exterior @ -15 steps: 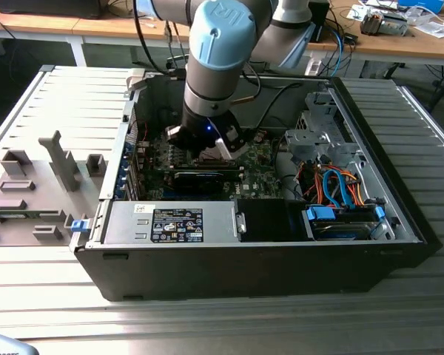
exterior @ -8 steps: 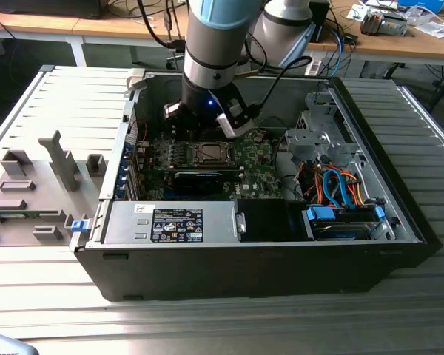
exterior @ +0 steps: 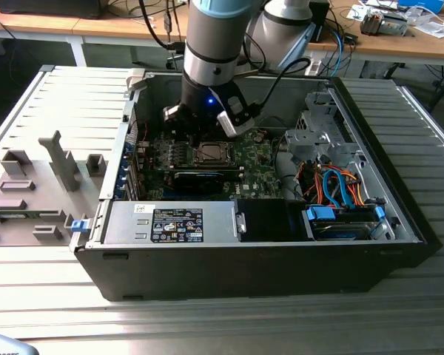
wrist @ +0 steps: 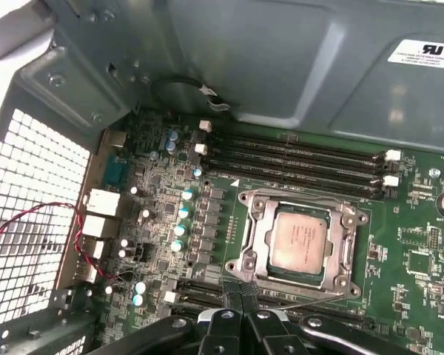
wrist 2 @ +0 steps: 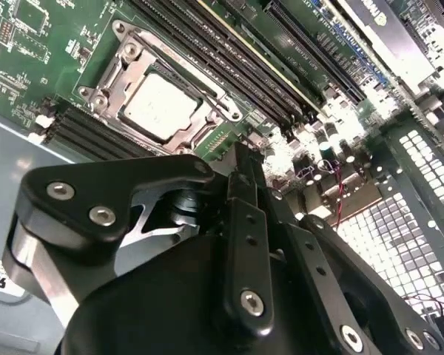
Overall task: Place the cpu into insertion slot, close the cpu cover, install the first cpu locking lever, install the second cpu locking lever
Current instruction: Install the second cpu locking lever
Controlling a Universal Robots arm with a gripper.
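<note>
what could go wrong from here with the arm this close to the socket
The cpu already sits in the insertion slot with the cpu cover down over it, and the gripper hangs just beside the frame. A slightly off descent might scrape the memory slots or the small capacitors crowded around it.

Silvery-grey cpu (wrist: pixel 300 239) inside silvery cpu cover (wrist: pixel 253 248); green motherboard (wrist: pixel 422 266) with black memory slots (wrist: pixel 296 166); black gripper (wrist: pixel 240 314); dark grey computer case (exterior: pixel 281 274); orange and blue cables (exterior: pixel 340 185).
</note>
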